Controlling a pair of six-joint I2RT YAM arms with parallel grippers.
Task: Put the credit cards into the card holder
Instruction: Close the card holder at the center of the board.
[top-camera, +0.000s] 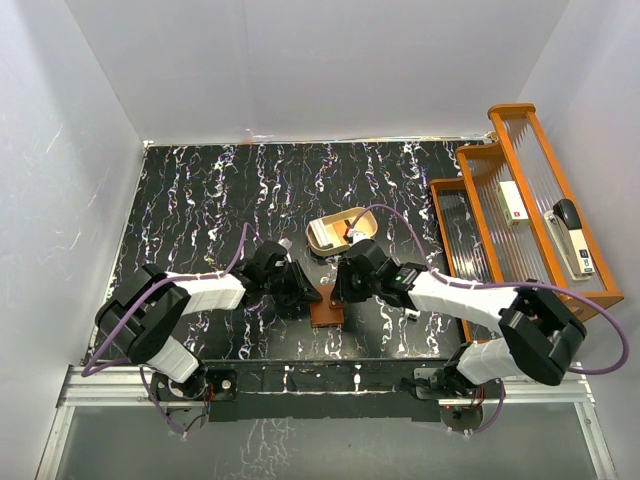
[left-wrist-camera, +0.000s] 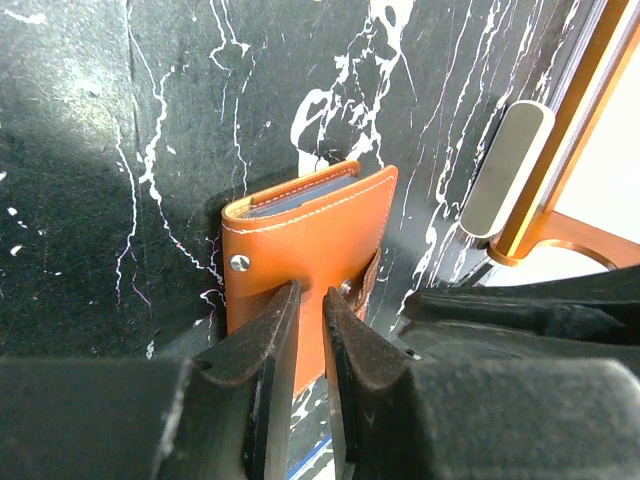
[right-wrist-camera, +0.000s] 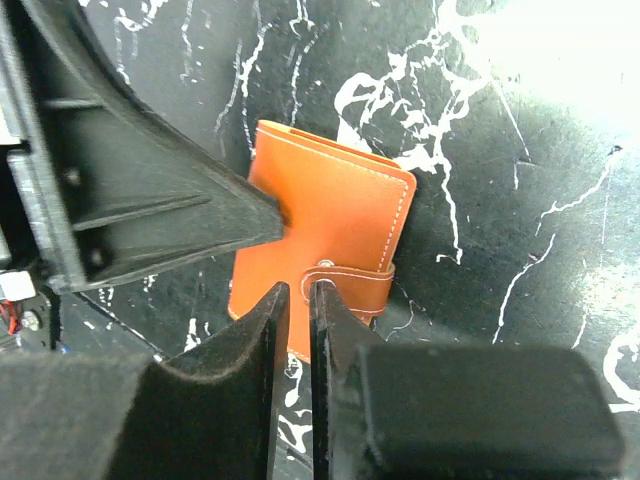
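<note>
The card holder, a brown leather wallet, lies folded shut on the black marbled table, its strap snapped across one edge. Grey-blue layers show in its fold; I cannot make out the credit cards. My left gripper stands over the wallet's left edge, tips on the leather, jaws almost together with nothing between them. From the other side my right gripper points at the strap's snap, jaws also nearly touching and empty. One left finger presses the wallet's side.
A tan oval tray with small items sits just behind the wallet; the orange rack's edge and a white oblong thing show in the left wrist view. At the right an orange tiered rack holds a stapler and a white box.
</note>
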